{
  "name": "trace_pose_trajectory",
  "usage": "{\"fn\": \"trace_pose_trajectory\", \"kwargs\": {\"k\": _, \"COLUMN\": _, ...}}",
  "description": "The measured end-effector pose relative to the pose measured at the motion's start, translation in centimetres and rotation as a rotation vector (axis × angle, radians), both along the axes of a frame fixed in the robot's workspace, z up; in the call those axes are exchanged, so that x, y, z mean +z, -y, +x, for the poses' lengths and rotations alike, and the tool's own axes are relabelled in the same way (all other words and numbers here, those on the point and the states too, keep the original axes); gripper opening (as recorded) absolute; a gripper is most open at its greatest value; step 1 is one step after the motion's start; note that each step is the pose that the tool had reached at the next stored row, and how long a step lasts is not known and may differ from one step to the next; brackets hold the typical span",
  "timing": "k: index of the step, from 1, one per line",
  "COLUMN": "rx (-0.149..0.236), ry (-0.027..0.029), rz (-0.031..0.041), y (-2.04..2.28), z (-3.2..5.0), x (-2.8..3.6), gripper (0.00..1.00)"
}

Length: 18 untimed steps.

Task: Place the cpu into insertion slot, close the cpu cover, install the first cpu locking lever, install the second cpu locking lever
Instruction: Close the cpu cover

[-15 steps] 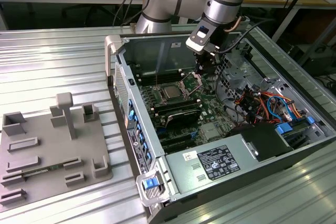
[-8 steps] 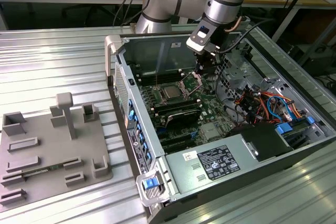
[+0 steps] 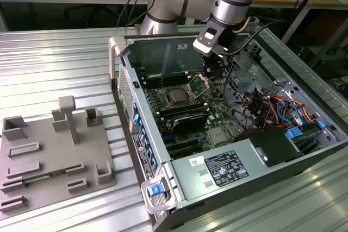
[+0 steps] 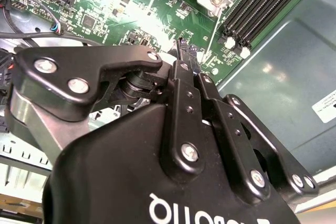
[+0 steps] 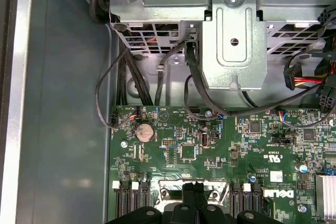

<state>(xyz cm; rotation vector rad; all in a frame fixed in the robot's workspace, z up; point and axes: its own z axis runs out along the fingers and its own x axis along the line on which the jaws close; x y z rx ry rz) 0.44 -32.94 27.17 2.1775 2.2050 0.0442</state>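
The cpu (image 3: 176, 95) lies flat in the slot (image 3: 178, 105), silver top up, on the board (image 3: 217, 115) inside the open case (image 3: 163, 52). The cover (image 3: 199, 84) stands tilted up, open, just beside the slot on the exterior view's right. The gripper (image 3: 208, 73) hangs at the cover's raised edge; whether it touches the cover cannot be told. In both wrist views the gripper (image 4: 182, 45) (image 5: 192, 188) has its 2 fingers drawn together with only a thin line between them and nothing visible gripped, the tips over a silver frame (image 5: 168, 184) on the board. On the exterior view's left, a grey fixture (image 3: 49, 150) lies on the table (image 3: 54, 58), well apart from the case.
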Motion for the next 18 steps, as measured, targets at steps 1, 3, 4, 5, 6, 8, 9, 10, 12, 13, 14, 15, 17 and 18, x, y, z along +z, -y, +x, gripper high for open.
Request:
{"fn": "trace_pose_trajectory", "kwargs": {"k": 1, "rx": 0.000, "ry": 0.0000, "rz": -0.0001, "y": 0.00, "z": 0.00, "x": 0.00, "gripper": 0.11}}
{"fn": "trace_pose_trajectory", "kwargs": {"k": 3, "rx": 0.000, "ry": 0.0000, "rz": -0.0001, "y": 0.00, "z": 0.63, "x": 0.00, "gripper": 0.11}}
{"fn": "trace_pose_trajectory", "kwargs": {"k": 4, "rx": 0.000, "ry": 0.0000, "rz": 0.0001, "y": 0.00, "z": 1.31, "x": 0.00, "gripper": 0.11}}
{"fn": "trace_pose_trajectory", "kwargs": {"k": 5, "rx": 0.000, "ry": 0.0000, "rz": 0.0000, "y": 0.00, "z": 1.57, "x": 0.00, "gripper": 0.11}}
{"fn": "trace_pose_trajectory", "kwargs": {"k": 6, "rx": 0.000, "ry": 0.0000, "rz": 0.0000, "y": 0.00, "z": 1.65, "x": 0.00, "gripper": 0.11}}
{"fn": "trace_pose_trajectory", "kwargs": {"k": 8, "rx": 0.000, "ry": 0.0000, "rz": 0.0000, "y": 0.00, "z": 1.81, "x": 0.00, "gripper": 0.11}}
{"fn": "trace_pose_trajectory", "kwargs": {"k": 9, "rx": 0.000, "ry": 0.0000, "rz": 0.0000, "y": 0.00, "z": 1.88, "x": 0.00, "gripper": 0.11}}
{"fn": "trace_pose_trajectory", "kwargs": {"k": 10, "rx": 0.000, "ry": 0.0001, "rz": 0.0000, "y": 0.01, "z": 2.02, "x": -0.03, "gripper": 0.11}}
{"fn": "trace_pose_trajectory", "kwargs": {"k": 12, "rx": 0.000, "ry": -0.0004, "rz": -0.0001, "y": 0.00, "z": 2.23, "x": -0.18, "gripper": 0.11}}
{"fn": "trace_pose_trajectory", "kwargs": {"k": 13, "rx": 0.000, "ry": -0.0031, "rz": 0.0001, "y": 0.00, "z": 2.37, "x": -0.55, "gripper": 0.11}}
{"fn": "trace_pose_trajectory", "kwargs": {"k": 14, "rx": 0.000, "ry": -0.0047, "rz": 0.0000, "y": 0.00, "z": 2.43, "x": -0.77, "gripper": 0.11}}
{"fn": "trace_pose_trajectory", "kwargs": {"k": 15, "rx": 0.000, "ry": -0.0061, "rz": 0.0000, "y": 0.00, "z": 2.48, "x": -0.96, "gripper": 0.11}}
{"fn": "trace_pose_trajectory", "kwargs": {"k": 17, "rx": 0.000, "ry": -0.0089, "rz": 0.0000, "y": 0.00, "z": 2.69, "x": -1.61, "gripper": 0.11}}
{"fn": "trace_pose_trajectory", "kwargs": {"k": 18, "rx": 0.000, "ry": -0.0113, "rz": -0.0001, "y": 0.00, "z": 2.72, "x": -1.85, "gripper": 0.11}}
